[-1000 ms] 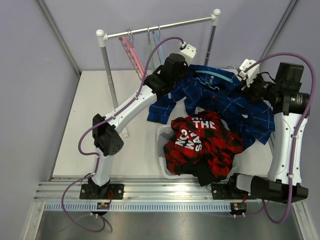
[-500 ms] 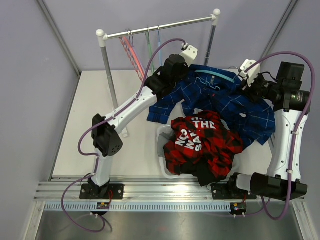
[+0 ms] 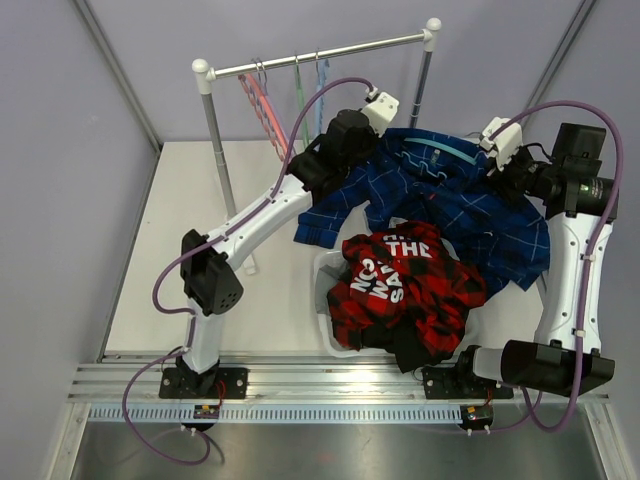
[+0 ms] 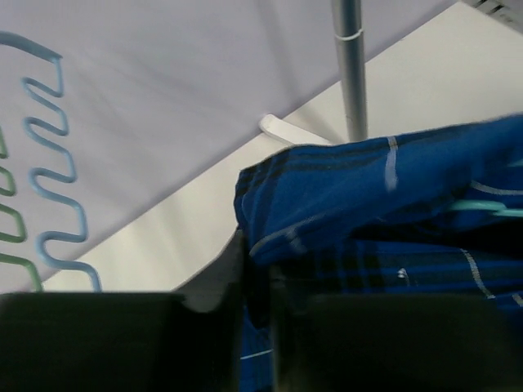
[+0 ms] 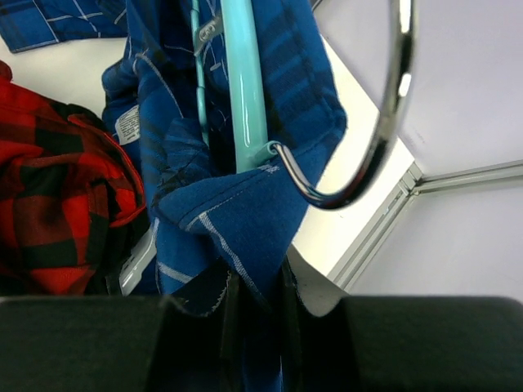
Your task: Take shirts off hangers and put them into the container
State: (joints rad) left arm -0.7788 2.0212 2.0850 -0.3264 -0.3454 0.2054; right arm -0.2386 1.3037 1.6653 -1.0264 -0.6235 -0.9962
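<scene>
The blue plaid shirt point(image 3: 450, 205) hangs stretched between both grippers above the back of the table, still on a teal hanger point(image 3: 440, 145). My left gripper point(image 3: 378, 140) pinches the shirt's left shoulder edge point(image 4: 368, 196), with fabric filling its narrow jaws point(image 4: 257, 278). My right gripper point(image 3: 495, 172) is shut on a fold of blue cloth point(image 5: 237, 220) just under the teal hanger point(image 5: 245, 90) and its metal hook point(image 5: 384, 131). The red-and-black plaid shirt point(image 3: 400, 280) with white lettering lies heaped in the white container point(image 3: 325, 275), with a black shirt point(image 3: 420, 345) under it.
A white-and-steel rail point(image 3: 320, 55) stands at the back, carrying bare pink point(image 3: 262, 105), green point(image 3: 300, 100) and blue point(image 3: 322, 85) hangers. Its post point(image 4: 350, 65) is close behind the left gripper. A blue sleeve point(image 3: 320, 220) droops onto the table beside the container.
Both grippers have barely moved, keeping the blue plaid shirt and its hanger with them. The left jaws look a touch less tight on the cloth.
</scene>
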